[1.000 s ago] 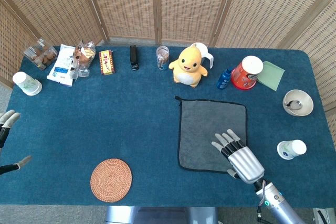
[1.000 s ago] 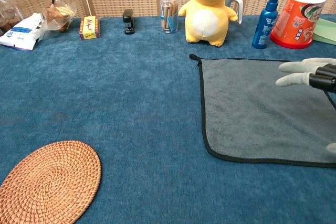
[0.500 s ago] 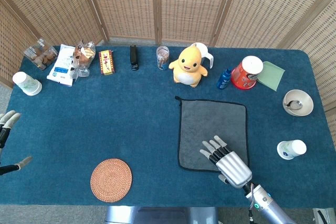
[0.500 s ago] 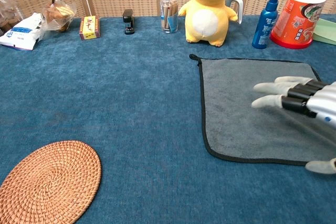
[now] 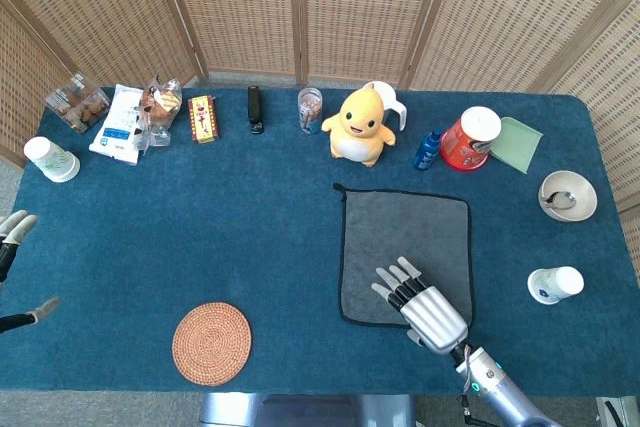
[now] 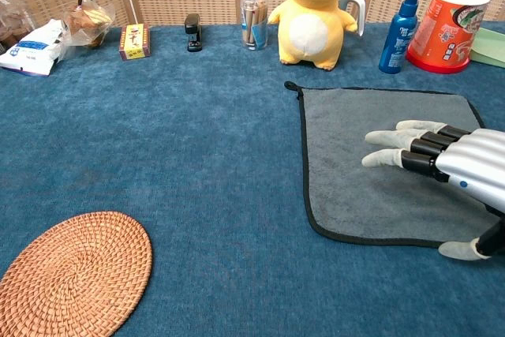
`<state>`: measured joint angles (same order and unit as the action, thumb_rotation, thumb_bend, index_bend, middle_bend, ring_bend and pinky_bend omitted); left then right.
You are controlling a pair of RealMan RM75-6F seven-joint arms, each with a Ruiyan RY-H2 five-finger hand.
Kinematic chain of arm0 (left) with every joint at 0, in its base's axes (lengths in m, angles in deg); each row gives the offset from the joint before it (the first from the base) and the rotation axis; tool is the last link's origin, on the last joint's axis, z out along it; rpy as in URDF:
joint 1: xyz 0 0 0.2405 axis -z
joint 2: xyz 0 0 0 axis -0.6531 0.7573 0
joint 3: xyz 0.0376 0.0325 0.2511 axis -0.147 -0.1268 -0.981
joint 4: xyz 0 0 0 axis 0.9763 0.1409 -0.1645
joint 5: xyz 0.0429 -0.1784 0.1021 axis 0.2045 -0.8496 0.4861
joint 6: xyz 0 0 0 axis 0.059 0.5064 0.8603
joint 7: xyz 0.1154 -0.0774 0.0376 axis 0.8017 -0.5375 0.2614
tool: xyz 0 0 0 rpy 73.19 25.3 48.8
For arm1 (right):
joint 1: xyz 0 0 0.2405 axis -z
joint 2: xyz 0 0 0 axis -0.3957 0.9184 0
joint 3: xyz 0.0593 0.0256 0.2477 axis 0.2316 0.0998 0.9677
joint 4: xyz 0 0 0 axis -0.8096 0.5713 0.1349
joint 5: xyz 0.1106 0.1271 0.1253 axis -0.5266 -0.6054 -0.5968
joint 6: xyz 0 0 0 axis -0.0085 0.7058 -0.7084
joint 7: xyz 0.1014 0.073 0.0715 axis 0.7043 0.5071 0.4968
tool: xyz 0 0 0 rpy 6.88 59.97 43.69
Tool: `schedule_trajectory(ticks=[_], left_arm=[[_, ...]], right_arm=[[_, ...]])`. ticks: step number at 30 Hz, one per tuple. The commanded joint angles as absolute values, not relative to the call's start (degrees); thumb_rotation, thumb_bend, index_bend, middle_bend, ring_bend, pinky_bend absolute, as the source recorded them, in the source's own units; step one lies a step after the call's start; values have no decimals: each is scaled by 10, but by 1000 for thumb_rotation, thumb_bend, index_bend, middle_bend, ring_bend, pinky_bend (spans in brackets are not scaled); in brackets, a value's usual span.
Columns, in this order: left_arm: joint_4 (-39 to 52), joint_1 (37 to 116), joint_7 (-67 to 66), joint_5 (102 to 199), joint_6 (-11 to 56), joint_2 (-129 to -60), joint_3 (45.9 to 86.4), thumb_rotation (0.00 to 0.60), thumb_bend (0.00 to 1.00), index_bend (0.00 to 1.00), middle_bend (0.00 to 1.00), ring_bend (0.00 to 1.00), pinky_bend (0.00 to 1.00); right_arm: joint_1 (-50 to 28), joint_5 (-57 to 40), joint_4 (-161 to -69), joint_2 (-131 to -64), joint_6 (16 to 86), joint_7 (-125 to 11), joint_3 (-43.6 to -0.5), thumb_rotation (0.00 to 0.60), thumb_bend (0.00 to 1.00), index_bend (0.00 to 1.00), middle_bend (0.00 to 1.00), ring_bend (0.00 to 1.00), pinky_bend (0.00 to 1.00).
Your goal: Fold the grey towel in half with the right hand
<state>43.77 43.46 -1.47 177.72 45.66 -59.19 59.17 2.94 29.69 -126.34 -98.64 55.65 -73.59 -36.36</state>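
The grey towel (image 5: 405,239) (image 6: 371,144) with a black hem lies flat and unfolded on the blue table, right of centre. My right hand (image 5: 422,305) (image 6: 446,167) hovers over its near part, fingers stretched out and apart toward the towel's middle, thumb by the near hem. It holds nothing. My left hand (image 5: 14,267) shows only as pale fingertips at the far left edge of the head view, spread and empty.
Behind the towel stand a yellow plush toy (image 5: 357,125), a blue spray bottle (image 5: 427,150) and a red tub (image 5: 470,138). A paper cup (image 5: 555,285) and a bowl (image 5: 567,196) sit to the right. A woven coaster (image 5: 211,343) lies at the front left.
My right hand has moved leftward and nearer over the towel's front part, fingers staying spread. The towel and the left hand have not moved.
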Motion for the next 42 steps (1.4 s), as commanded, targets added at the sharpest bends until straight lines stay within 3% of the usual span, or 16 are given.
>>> schedule_trajectory(ticks=[1, 31, 42], left_arm=[[438, 435, -14, 1778, 456, -592, 591, 600, 0, 0, 0, 0, 0], [441, 436, -24, 1780, 449, -586, 588, 600, 0, 0, 0, 0, 0], [442, 437, -22, 1779, 446, -586, 587, 600, 0, 0, 0, 0, 0]], right_arm=[[29, 297, -1260, -990, 560, -733, -365, 600, 0, 106, 0, 0, 0], [24, 287, -1230, -1017, 564, -753, -369, 600, 0, 86, 0, 0, 0], [23, 289, -1219, -1019, 570, -746, -372, 600, 266, 156, 0, 0, 27]])
